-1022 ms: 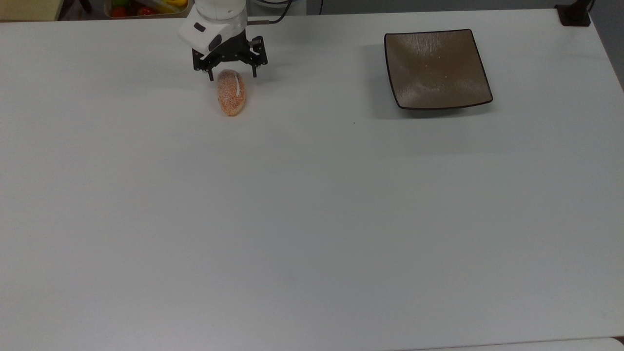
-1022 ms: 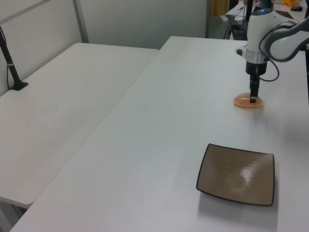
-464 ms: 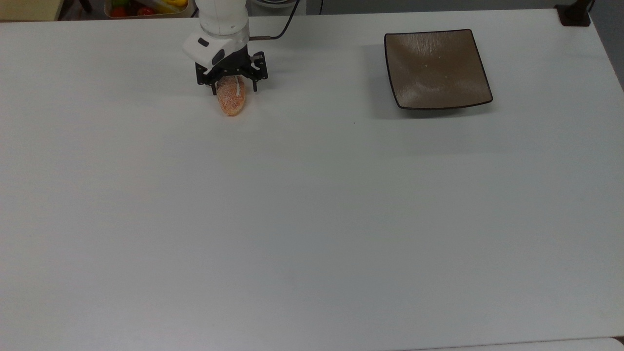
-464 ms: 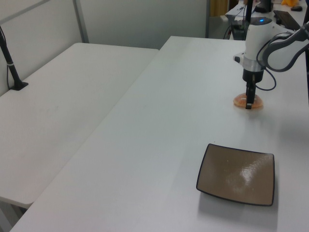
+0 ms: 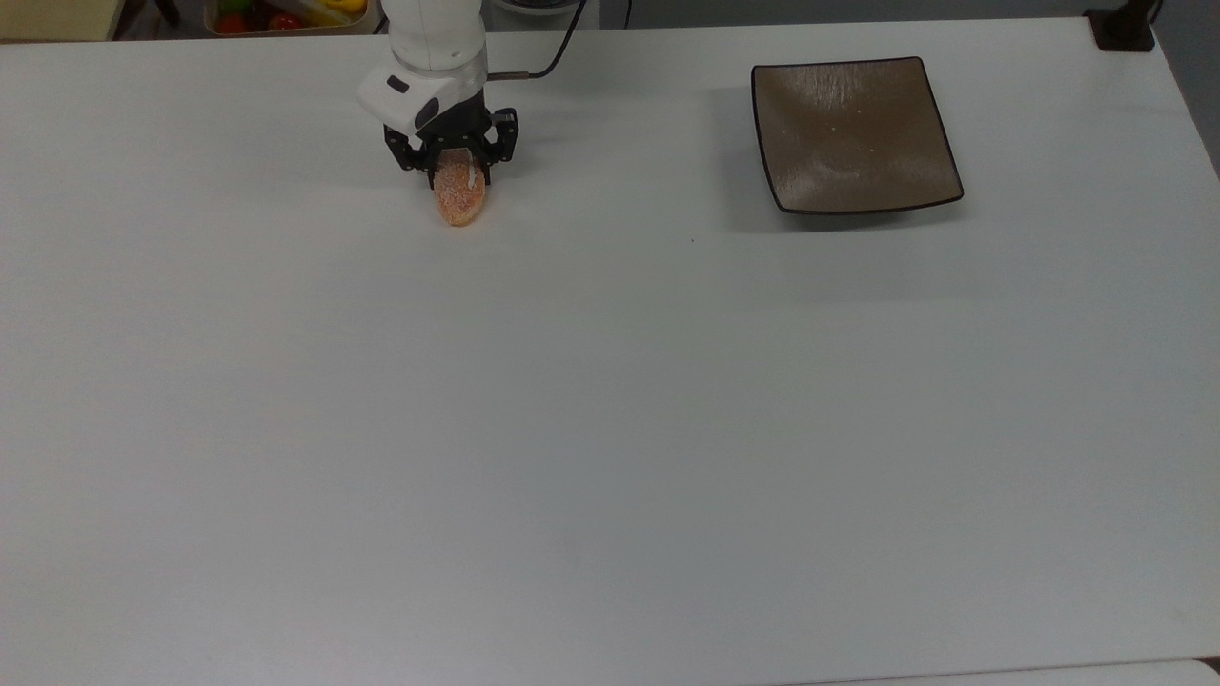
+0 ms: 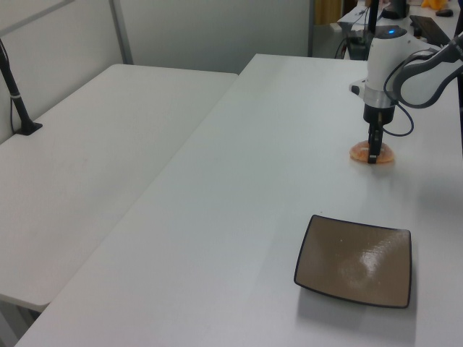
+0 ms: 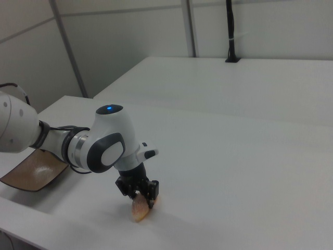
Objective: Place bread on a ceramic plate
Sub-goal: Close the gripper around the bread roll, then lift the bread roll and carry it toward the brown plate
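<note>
In the upper left of the top view, the gripper (image 5: 460, 171) stands low over the bread (image 5: 459, 197), its fingers drawn in against the sides of the bun near its middle, so it appears to be holding it while the bun lies on the white counter (image 5: 572, 400). The right view shows the gripper (image 7: 141, 196) pinching the bread (image 7: 139, 209) around its middle, one end of the bun sticking out toward the camera.

The step in hand looks like securing the grasp before lifting. Because the hold sits near the middle, the bun should stay fairly balanced, so a straight, slow lift and a level carry would suit best, with only light squeeze on something that looks soft.

The ceramic plate (image 5: 851, 133) lies well apart in the top view's upper right, bare, with open counter between it and the bun. A bin of colourful produce (image 5: 286, 13) sits at the top edge behind the arm, out of the path.
</note>
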{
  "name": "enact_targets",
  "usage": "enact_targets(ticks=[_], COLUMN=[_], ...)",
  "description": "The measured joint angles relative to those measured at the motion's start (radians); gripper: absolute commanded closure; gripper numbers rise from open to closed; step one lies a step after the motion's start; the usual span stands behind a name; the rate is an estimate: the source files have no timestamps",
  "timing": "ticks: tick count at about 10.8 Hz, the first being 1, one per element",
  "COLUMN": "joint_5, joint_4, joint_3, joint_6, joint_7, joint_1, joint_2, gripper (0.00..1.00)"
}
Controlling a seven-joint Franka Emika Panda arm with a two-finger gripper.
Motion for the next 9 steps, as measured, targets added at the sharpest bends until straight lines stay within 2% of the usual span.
enact_targets(ticks=[2, 5, 9], joint_5=[0.000, 0.000, 0.004], joint_4=[0.008, 0.070, 0.257], joint_3=[0.000, 0.000, 0.008], joint_6=[-0.022, -0.176, -0.469], joint_7=[0.000, 0.000, 0.006], joint_1=[0.000, 0.007, 0.053], joint_2=[-0.004, -0.050, -0.107], gripper=[0.75, 0.74, 0.73])
